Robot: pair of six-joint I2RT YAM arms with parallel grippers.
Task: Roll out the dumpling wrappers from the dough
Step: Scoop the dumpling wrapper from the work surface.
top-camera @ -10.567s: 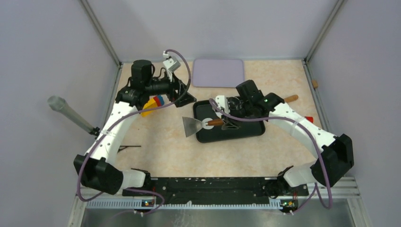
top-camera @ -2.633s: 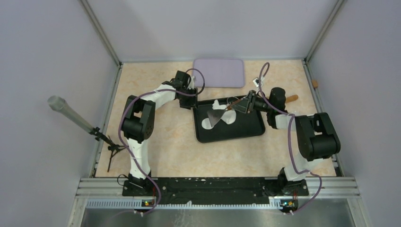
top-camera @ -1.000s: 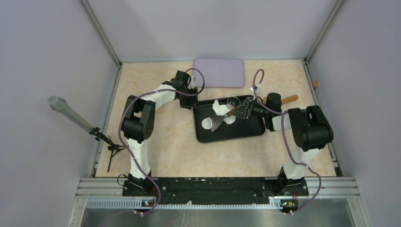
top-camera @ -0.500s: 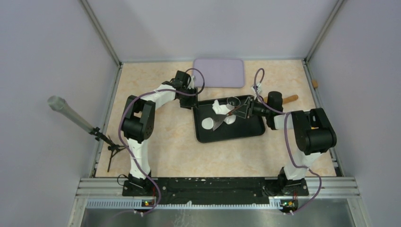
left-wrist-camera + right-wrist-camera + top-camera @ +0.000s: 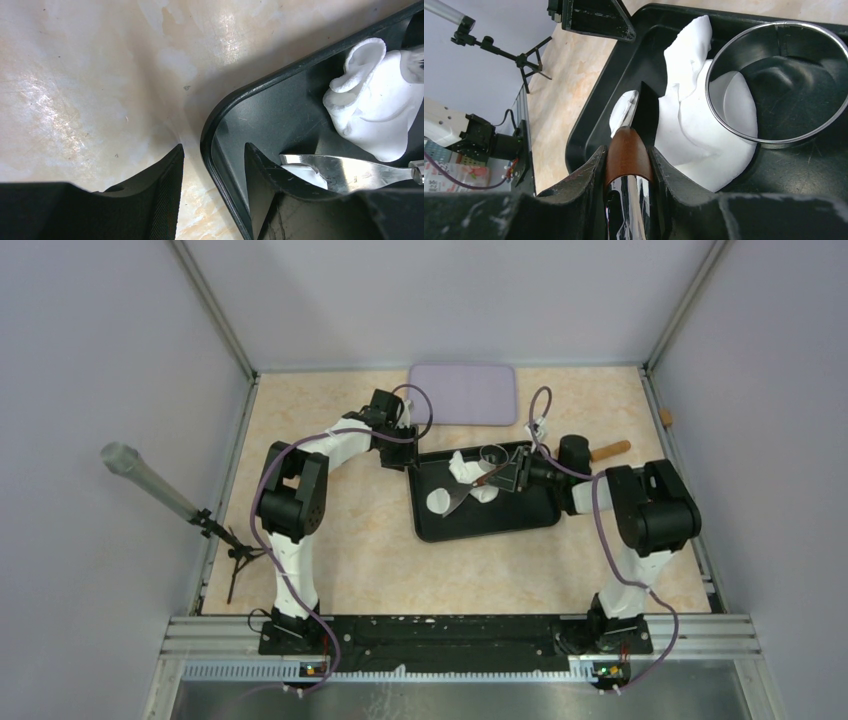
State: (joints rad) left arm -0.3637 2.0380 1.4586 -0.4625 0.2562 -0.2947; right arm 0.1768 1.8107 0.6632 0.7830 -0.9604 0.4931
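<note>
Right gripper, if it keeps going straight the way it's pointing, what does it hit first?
Likely the dough: the scraper held in the right gripper leads, its blade at the small round white piece on the black tray. Whether they touch is unclear.

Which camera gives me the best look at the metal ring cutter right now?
Right wrist: the ring cutter fills the upper right, its rim overlapping the dough in the black tray. Top external shows only a tiny circle. Left wrist shows dough and scraper, no clear ring.
</note>
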